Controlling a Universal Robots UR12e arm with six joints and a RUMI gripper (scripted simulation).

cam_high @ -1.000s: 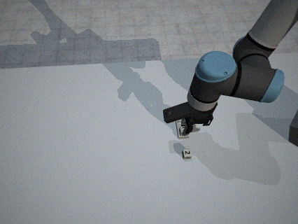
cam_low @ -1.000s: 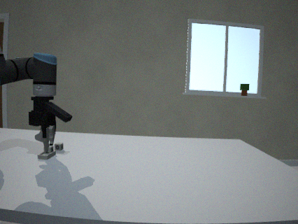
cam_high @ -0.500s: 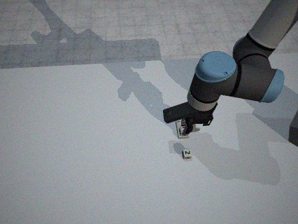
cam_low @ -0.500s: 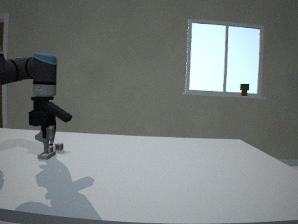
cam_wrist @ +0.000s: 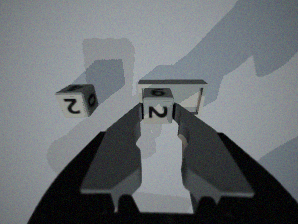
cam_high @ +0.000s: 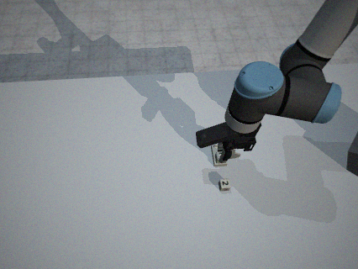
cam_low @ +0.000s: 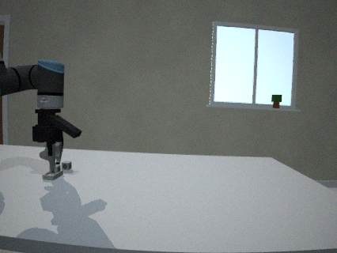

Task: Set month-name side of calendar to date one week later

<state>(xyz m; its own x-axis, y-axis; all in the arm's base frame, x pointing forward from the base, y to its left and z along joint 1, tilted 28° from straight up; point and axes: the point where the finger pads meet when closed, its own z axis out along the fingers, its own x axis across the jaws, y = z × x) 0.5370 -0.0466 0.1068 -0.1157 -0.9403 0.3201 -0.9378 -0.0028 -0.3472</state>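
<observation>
The tray stands on the table under my gripper. My gripper points down and is shut on a white cube, which is at the tray's left part in the wrist view. That cube shows a sideways 2 on one face and a 6 or 9 on the face beyond. Whether it touches the tray floor is unclear. The other white cube lies on the table beside the tray, with a 2 on its top face. The month's name is not readable.
The loose cube is close to the tray, to the left in the wrist view. The tray's right part shows no cube in the wrist view. A dark block is at the right edge of the top view.
</observation>
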